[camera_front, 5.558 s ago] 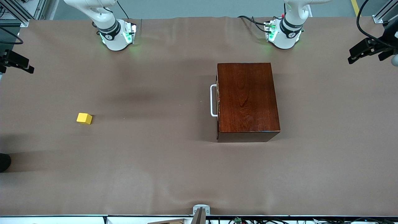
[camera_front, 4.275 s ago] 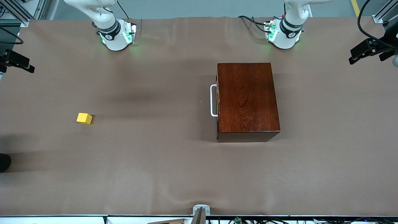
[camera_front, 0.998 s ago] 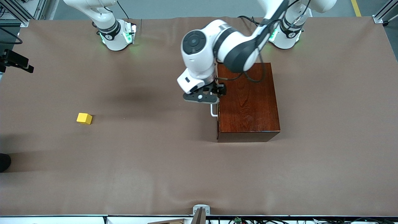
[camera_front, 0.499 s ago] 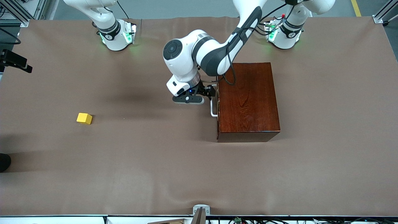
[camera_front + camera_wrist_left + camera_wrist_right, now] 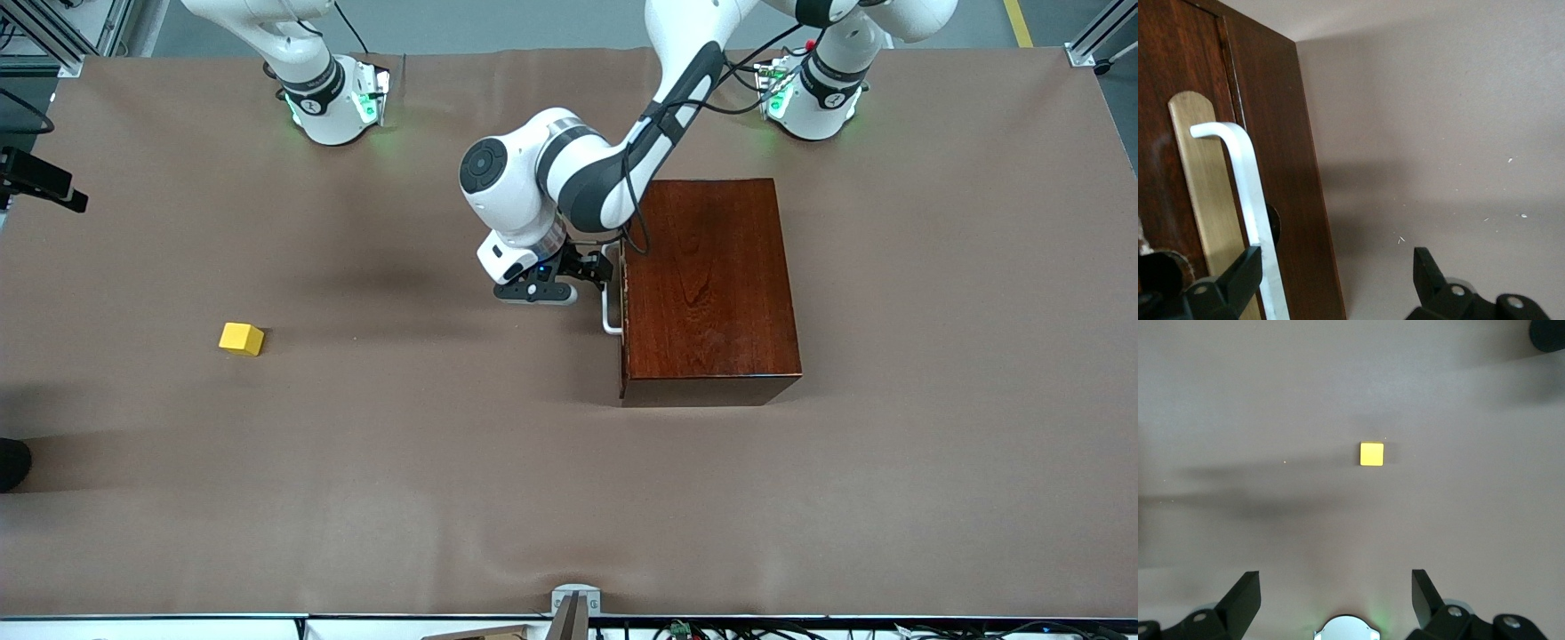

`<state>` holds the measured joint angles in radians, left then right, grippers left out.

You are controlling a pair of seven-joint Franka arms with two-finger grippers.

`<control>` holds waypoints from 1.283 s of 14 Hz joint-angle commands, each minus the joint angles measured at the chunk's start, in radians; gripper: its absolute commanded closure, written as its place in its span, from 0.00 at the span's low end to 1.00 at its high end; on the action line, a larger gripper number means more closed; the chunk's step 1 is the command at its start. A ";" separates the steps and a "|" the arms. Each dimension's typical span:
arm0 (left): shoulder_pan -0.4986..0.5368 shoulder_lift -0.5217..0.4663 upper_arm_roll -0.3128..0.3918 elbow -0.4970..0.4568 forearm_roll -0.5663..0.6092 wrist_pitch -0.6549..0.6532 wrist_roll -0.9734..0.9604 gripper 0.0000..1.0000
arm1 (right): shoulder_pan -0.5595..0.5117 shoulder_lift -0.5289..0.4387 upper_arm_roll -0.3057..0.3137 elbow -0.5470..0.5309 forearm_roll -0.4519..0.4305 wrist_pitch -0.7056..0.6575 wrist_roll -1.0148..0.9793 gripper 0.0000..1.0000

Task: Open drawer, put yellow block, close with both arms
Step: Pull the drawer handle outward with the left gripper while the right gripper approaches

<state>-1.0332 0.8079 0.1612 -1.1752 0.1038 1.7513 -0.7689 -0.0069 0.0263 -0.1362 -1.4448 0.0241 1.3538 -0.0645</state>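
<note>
The reddish-brown wooden box [image 5: 707,284] stands near the left arm's base, its drawer shut flush. The drawer's white handle [image 5: 608,313] faces the right arm's end of the table. My left gripper [image 5: 597,269] is open at that handle. In the left wrist view the handle [image 5: 1238,167] runs over a brass plate and lies just inside one finger [image 5: 1238,280] of my left gripper [image 5: 1335,283]. The yellow block [image 5: 241,339] lies alone toward the right arm's end. My right gripper [image 5: 40,182] waits open, high over that end, and looks down on the block [image 5: 1371,453].
Brown cloth [image 5: 427,462] covers the whole table, with wide bare room between the block and the box. A dark round thing [image 5: 11,464] sits at the table's edge near the block. The left arm's wrist [image 5: 533,178] hangs over the table beside the box.
The left arm swung in from its end of the table and came down beside the box. In the last half second its gripper stayed open at the handle. The block and box stayed put.
</note>
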 commanded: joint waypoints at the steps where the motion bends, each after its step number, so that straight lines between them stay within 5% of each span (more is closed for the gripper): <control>1: -0.011 0.033 0.015 0.026 0.040 -0.027 -0.021 0.00 | -0.027 0.046 0.006 0.043 -0.003 -0.004 0.014 0.00; 11: -0.010 0.039 0.032 0.031 0.040 -0.044 -0.145 0.00 | -0.061 0.103 0.006 0.061 0.032 0.041 0.002 0.00; 18: -0.008 0.068 0.031 0.032 0.037 0.063 -0.204 0.00 | -0.051 0.145 0.009 0.057 0.034 0.045 -0.001 0.00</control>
<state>-1.0353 0.8451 0.1863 -1.1742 0.1278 1.7799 -0.9355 -0.0499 0.1520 -0.1272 -1.4081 0.0398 1.4019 -0.0648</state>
